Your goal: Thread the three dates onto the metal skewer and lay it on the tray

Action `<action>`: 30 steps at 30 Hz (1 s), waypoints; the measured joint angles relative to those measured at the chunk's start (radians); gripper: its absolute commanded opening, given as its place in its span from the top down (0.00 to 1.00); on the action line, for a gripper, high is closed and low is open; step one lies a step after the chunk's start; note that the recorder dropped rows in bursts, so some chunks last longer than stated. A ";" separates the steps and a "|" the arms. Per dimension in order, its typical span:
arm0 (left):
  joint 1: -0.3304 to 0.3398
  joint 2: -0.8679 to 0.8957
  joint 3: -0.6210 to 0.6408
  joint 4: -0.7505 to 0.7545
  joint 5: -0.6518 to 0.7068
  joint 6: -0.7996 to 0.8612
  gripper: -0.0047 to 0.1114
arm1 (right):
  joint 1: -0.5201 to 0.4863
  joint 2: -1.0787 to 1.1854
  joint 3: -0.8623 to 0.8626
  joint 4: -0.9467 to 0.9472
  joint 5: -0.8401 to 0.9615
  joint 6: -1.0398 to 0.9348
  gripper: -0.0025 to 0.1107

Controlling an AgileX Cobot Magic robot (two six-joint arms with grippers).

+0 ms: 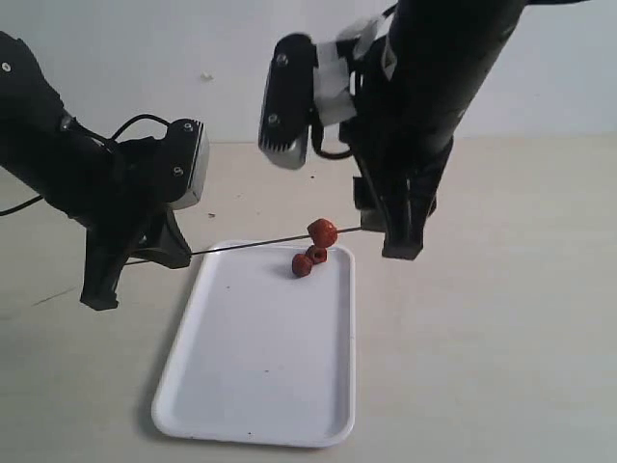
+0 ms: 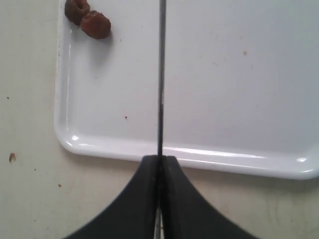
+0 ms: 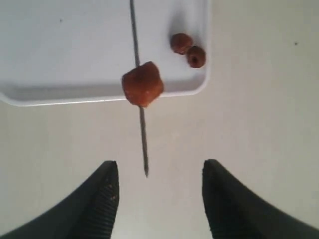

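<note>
The left gripper [image 2: 159, 160] has its jaws clamped tight on the metal skewer [image 2: 161, 74], which carries one date [image 3: 142, 83] above the tray [image 1: 260, 386] at its 1 o'clock edge. The right gripper [image 3: 160, 172] gapes wide, holding nothing, its jaws flanking the skewer's free tip. In the tray's 1 o'clock corner lie two loose dates [image 1: 303, 266].

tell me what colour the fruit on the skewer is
Reddish-brown; the date shows best in the right wrist view.

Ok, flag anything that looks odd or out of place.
Only minor: a brown crumb lies on the table beside the tray, and tiny reddish specks dot the tray. Nothing is spilled or damaged.
</note>
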 measured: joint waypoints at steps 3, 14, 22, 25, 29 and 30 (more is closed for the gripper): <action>0.000 0.000 0.000 0.000 0.000 0.000 0.96 | 0.000 0.058 0.000 0.011 0.002 -0.021 0.54; 0.000 0.000 0.000 0.000 -0.016 0.000 0.96 | 0.009 0.144 0.000 0.013 -0.039 -0.060 0.75; 0.000 0.000 0.000 0.011 -0.009 0.006 0.96 | 0.090 0.144 0.000 -0.014 -0.134 -0.094 0.81; 0.000 0.000 0.000 0.013 -0.004 0.006 0.96 | 0.101 0.144 0.000 -0.018 -0.167 -0.096 0.80; 0.000 0.000 0.000 0.011 -0.004 0.006 0.96 | 0.104 0.144 0.000 -0.041 -0.186 -0.065 0.65; 0.000 0.000 0.000 0.008 -0.008 0.004 0.96 | 0.105 0.144 0.000 -0.058 -0.188 -0.038 0.61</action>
